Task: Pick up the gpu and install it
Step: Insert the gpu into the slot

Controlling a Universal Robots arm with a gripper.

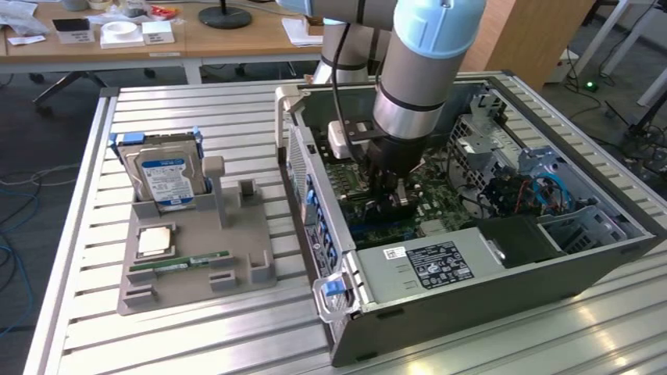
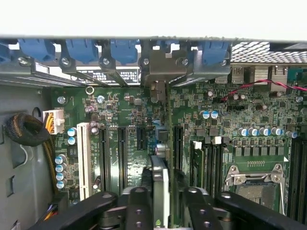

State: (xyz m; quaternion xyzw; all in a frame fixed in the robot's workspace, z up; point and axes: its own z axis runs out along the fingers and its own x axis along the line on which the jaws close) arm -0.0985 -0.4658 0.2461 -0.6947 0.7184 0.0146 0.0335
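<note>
Silver arm [image 1: 411, 86], pale-blue joint, black claw [image 2: 163, 203]

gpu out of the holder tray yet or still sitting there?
Out. The gpu stands on edge between the gripper fingers, over the motherboard slots inside the case. Whether it is seated: cannot tell.

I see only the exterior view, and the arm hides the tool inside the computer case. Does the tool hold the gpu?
Observer: Yes. In the wrist view the tool is closed on the gpu, which is seen edge-on.
Operator: Where is the card over the board?
Observer: It stands upright over the black slots, between the white slot and the processor socket.
Operator: And its far end?
Observer: A silver bracket in line with the card stands at the rear wall, among the blue latches.
</note>
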